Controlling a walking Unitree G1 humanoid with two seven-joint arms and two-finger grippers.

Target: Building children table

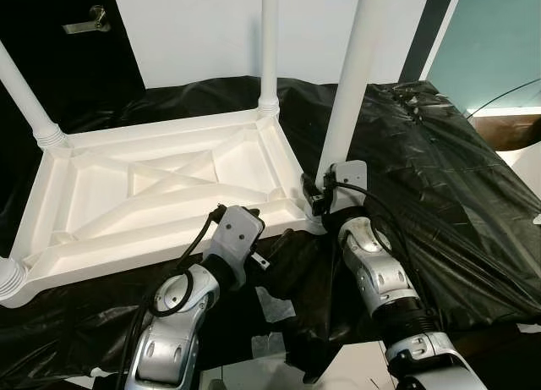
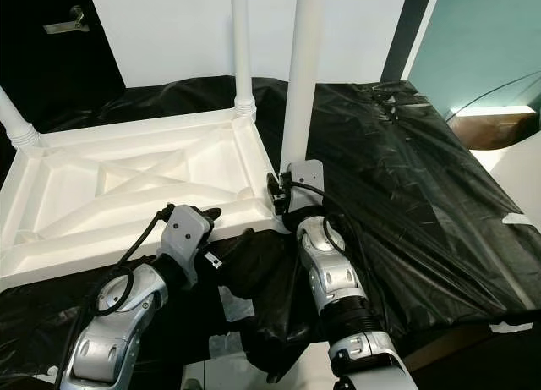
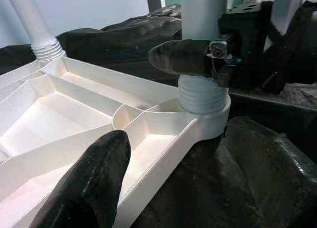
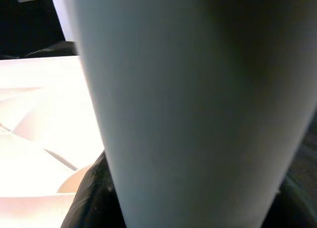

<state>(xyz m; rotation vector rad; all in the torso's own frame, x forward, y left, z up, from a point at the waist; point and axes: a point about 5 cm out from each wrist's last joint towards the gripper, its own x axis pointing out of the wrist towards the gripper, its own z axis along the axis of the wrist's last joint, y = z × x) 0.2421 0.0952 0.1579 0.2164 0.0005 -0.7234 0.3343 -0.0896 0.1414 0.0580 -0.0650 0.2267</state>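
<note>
Clearly, in the head views, the upturned white tabletop is lying on black plastic sheeting with legs already standing in its other corners, and the right gripper is closing around the base of the white table leg at the corner nearest the robot's right. That leg's long axis is running straight up from the gripper, nearly vertical, so any turning would be about that upright line. The left gripper is sitting just beside the tabletop's near edge, a little to the left of the leg, its fingertips showing past the wrist housing here.

From the left wrist view, the leg's ribbed, threaded base is resting in the round corner socket directly ahead of the left gripper's own spread fingers; those fingers are holding nothing, one hovering over the ribbed underside. A right-gripper finger is pressing across the leg just above the threads.

From the right wrist view, the leg is looming immediately in front, too close to judge the seating.

No brand, label or writing is readable anywhere.
</note>
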